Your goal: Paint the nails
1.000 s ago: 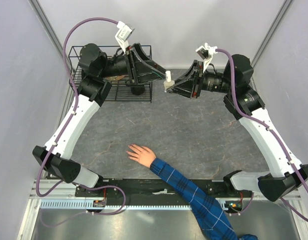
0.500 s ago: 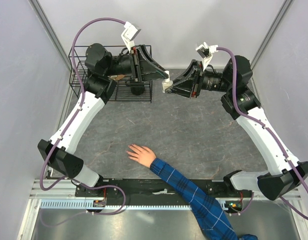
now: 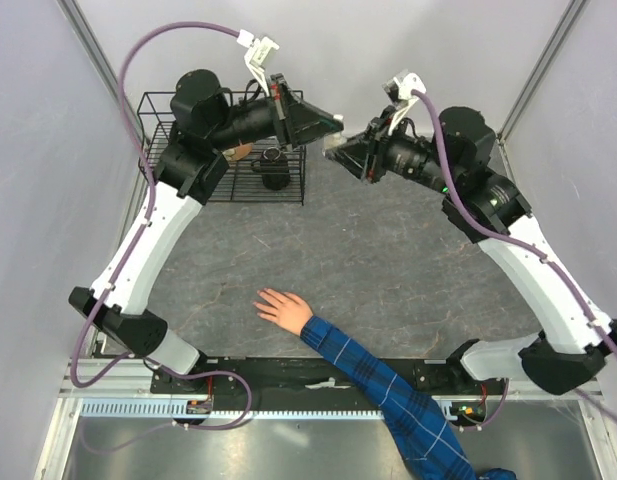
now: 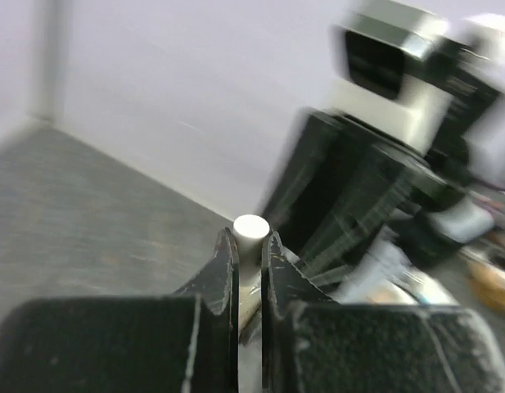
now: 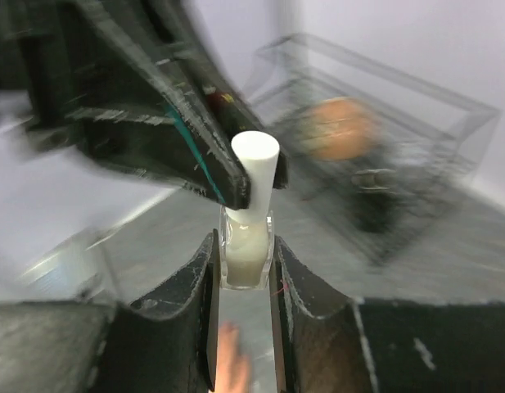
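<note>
Right gripper (image 5: 245,242) clamps the clear bottle (image 5: 248,260); left gripper (image 4: 250,246) is closed on its white cap (image 4: 250,225), above the table's (image 3: 388,260) far edge. A hand lies by the near edge. Twist the cap off straight, keeping the bottle upright.

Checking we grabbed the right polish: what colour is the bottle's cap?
White; the cap shows best in the right wrist view, atop the clear bottle.

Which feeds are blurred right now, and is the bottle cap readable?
Top external: sharp, evenly lit, hand crisp. Left wrist: background and right arm motion-smeared, white cap readable. Right wrist: bottle fairly sharp, wire basket behind it blurred.
</note>
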`<state>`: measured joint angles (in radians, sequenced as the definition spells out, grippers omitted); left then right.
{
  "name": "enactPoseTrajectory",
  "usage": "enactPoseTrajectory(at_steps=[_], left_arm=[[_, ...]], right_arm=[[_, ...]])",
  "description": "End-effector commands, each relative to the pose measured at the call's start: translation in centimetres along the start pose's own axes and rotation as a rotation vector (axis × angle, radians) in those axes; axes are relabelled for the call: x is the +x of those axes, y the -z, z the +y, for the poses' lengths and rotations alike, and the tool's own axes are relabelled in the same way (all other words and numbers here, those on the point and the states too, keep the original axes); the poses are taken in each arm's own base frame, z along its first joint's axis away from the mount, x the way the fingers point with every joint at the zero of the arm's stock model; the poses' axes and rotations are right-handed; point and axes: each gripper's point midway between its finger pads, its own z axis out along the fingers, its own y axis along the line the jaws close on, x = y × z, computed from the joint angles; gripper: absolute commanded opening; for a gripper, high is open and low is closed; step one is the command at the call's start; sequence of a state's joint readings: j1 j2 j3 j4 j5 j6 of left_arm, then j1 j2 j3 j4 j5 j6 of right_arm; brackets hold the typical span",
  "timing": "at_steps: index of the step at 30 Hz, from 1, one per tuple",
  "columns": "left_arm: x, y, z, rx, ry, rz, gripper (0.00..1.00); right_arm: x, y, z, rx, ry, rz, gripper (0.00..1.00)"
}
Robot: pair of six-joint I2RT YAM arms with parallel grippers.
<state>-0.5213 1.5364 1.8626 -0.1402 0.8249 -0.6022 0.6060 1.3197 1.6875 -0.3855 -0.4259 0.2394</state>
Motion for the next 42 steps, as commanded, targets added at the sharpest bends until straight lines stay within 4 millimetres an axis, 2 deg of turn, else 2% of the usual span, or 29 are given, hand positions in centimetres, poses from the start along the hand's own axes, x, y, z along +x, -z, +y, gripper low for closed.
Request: enactPoseTrajectory(at_steps=[1, 2, 5, 7, 11, 12, 13, 14, 16, 17, 19, 20, 21, 22, 24, 25, 26, 27, 28, 29, 30, 31, 32, 33, 34, 35, 36, 37, 42], left_arm=[[0.5, 0.5, 1.4, -0.384, -0.179, 0.02, 0.02], [0.6, 0.3, 1.2, -0.379, -0.173, 0.022, 0.02], [0.9, 0.1, 1.1, -0.363, -0.152, 0.024, 0.02], [0.9, 0.1, 0.6, -0.337, -0.156, 0.014, 0.02], [1.2, 0.4, -0.6, -0.285, -0.156, 0.016, 0.02], [1.5, 0.3, -0.7, -0.273, -0.153, 0.023, 0.04], [1.5, 0.4, -1.2, -0.254, -0.157, 0.023, 0.08], [1.6, 0.4, -1.7, -0.217, -0.162, 0.029, 0.2], [1.5, 0.9, -2.7, -0.182, -0.178, 0.026, 0.33], [1.2, 1.2, -3.0, -0.17, -0.198, 0.016, 0.42], [0.9, 2.1, -3.6, -0.163, -0.211, -0.002, 0.49], [0.6, 2.6, -3.4, -0.166, -0.211, -0.012, 0.52], [0.6, 2.8, -3.4, -0.163, -0.211, -0.017, 0.54], [0.0, 3.6, -3.4, -0.169, -0.218, -0.033, 0.55], [0.0, 4.0, -3.8, -0.134, -0.196, -0.04, 0.57], [-0.3, 4.4, -3.8, -0.125, -0.166, -0.05, 0.58], [0.3, 4.7, -4.3, -0.075, -0.147, -0.033, 0.59], [-0.2, 4.8, -4.9, -0.041, -0.155, -0.054, 0.59], [-0.7, 5.3, -4.8, -0.029, -0.103, -0.074, 0.6], [0.7, 5.5, -4.5, 0.02, -0.051, -0.042, 0.62], [1.1, 5.7, -4.3, 0.049, -0.008, -0.04, 0.64], [-0.5, 6.3, -4.3, 0.095, -0.061, -0.098, 0.72], [1.0, 6.5, -3.7, 0.126, 0.063, -0.059, 0.72], [1.1, 6.4, -3.0, 0.143, 0.081, -0.065, 0.72], [0.4, 6.7, -3.1, 0.165, 0.094, -0.081, 0.71], [0.3, 6.6, -3.3, 0.184, 0.09, -0.071, 0.68], [0.3, 6.2, -2.4, 0.185, 0.106, -0.061, 0.66], [0.0, 6.0, -2.5, 0.199, 0.108, -0.055, 0.61], [-0.5, 5.5, -2.4, 0.238, 0.138, -0.062, 0.59]], right_arm=[[-0.3, 0.0, -1.0, 0.556, 0.377, 0.032, 0.0], [0.0, -0.3, 0.4, 0.546, 0.408, 0.043, 0.0], [0.5, -1.0, 0.8, 0.518, 0.419, 0.063, 0.0], [-0.1, -1.0, 1.7, 0.466, 0.401, 0.017, 0.0], [0.9, -1.1, 2.4, 0.364, 0.409, 0.022, 0.0], [0.5, -0.8, 2.7, 0.334, 0.403, 0.004, 0.0], [0.3, -0.8, 2.2, 0.323, 0.397, -0.001, 0.0], [0.6, -1.0, 2.8, 0.266, 0.378, 0.001, 0.0], [0.5, -0.7, 2.1, 0.244, 0.356, 0.001, 0.0], [0.9, -0.8, 2.3, 0.203, 0.351, 0.01, 0.0], [0.8, -0.3, 1.9, 0.173, 0.327, 0.007, 0.0], [1.4, -0.4, 2.5, 0.109, 0.318, 0.022, 0.0], [1.5, -0.1, 2.7, 0.079, 0.3, 0.024, 0.0], [1.7, 0.1, 1.8, 0.08, 0.285, 0.03, 0.0], [2.0, 0.3, 2.9, -0.023, 0.245, 0.037, 0.0], [2.1, 0.5, 2.3, -0.033, 0.232, 0.042, 0.0], [2.2, 0.6, 2.2, -0.048, 0.23, 0.045, 0.0], [2.1, 0.8, 3.1, -0.108, 0.2, 0.04, 0.0], [2.2, 0.9, 2.6, -0.115, 0.165, 0.041, 0.0], [2.1, 1.0, 2.6, -0.136, 0.146, 0.039, 0.0], [1.7, 1.0, 2.9, -0.173, 0.128, 0.021, 0.0], [1.9, 1.5, 3.2, -0.242, 0.065, 0.034, 0.0], [2.0, 1.5, 3.4, -0.277, 0.027, 0.036, 0.0], [0.8, 1.6, 3.7, -0.315, 0.033, -0.011, 0.0], [1.2, 1.9, 3.8, -0.361, 0.01, -0.005, 0.0], [0.8, 2.2, 4.1, -0.379, -0.043, -0.013, 0.0], [0.0, 2.3, 4.3, -0.402, -0.03, -0.048, 0.0], [0.1, 2.5, 4.3, -0.435, -0.044, -0.042, 0.0], [-0.3, 2.7, 4.8, -0.503, -0.09, -0.044, 0.0]])
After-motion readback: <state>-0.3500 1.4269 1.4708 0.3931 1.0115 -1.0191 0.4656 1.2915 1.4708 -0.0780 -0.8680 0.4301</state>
